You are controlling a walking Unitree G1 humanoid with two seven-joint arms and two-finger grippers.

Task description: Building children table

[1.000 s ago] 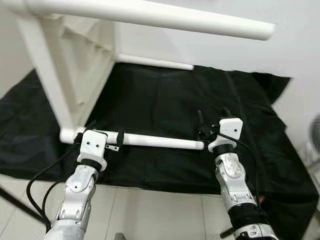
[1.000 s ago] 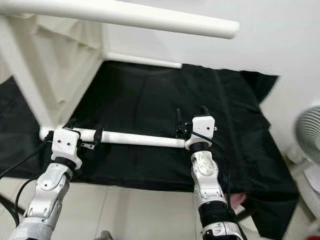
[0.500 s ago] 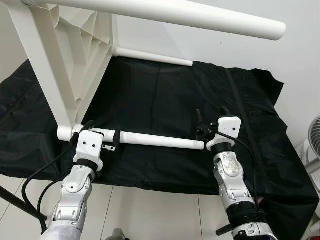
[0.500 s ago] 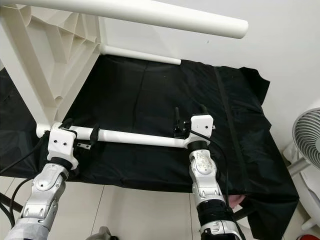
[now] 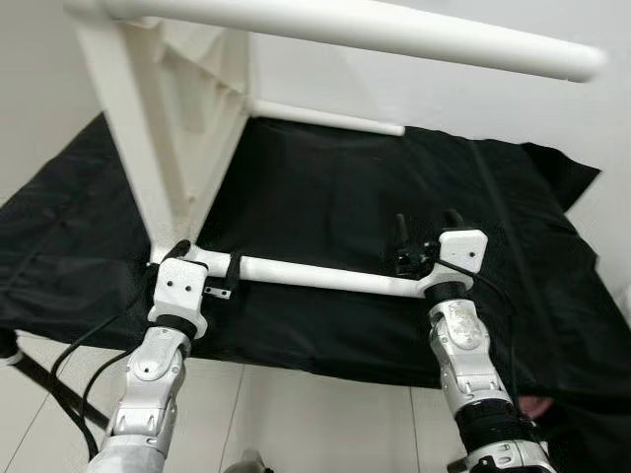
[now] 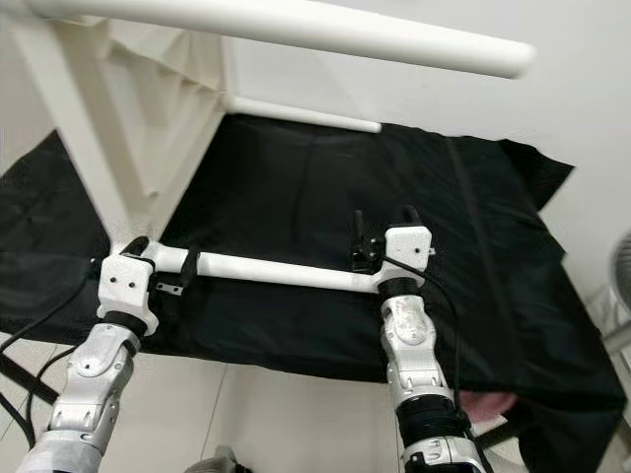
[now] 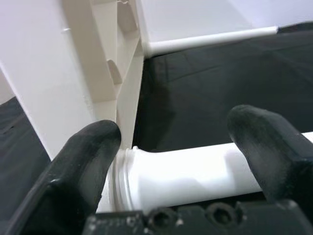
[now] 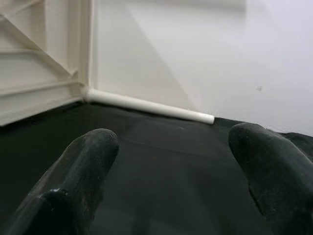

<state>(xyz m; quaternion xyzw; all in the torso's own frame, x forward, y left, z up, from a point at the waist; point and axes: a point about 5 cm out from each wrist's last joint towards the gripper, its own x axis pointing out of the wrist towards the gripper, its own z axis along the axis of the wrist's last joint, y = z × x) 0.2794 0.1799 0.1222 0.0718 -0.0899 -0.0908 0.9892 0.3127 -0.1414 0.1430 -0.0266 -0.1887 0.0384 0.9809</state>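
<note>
The white children's table lies on its side, its ribbed top (image 5: 177,118) upright at the left. Its legs stick out to the right: one high leg (image 5: 375,30), one far leg (image 5: 325,116) and the near leg (image 5: 315,277). My left gripper (image 5: 207,258) is open at the near leg's joint end. Its fingers are spread along the leg, and the leg (image 7: 186,176) crosses just above their bases. My right gripper (image 5: 426,229) is open at the leg's free end, with nothing between its fingertips (image 8: 88,161).
A black cloth (image 5: 325,197) covers a raised work table under the children's table and runs to the white wall. Pale floor tiles (image 5: 296,414) lie in front of it. A fan's edge (image 6: 623,286) is at the right, and something pink (image 6: 483,404) lies by my right arm.
The whole view has swung, so the camera moved. Both grippers stay at the same places on the near leg, still open.
</note>
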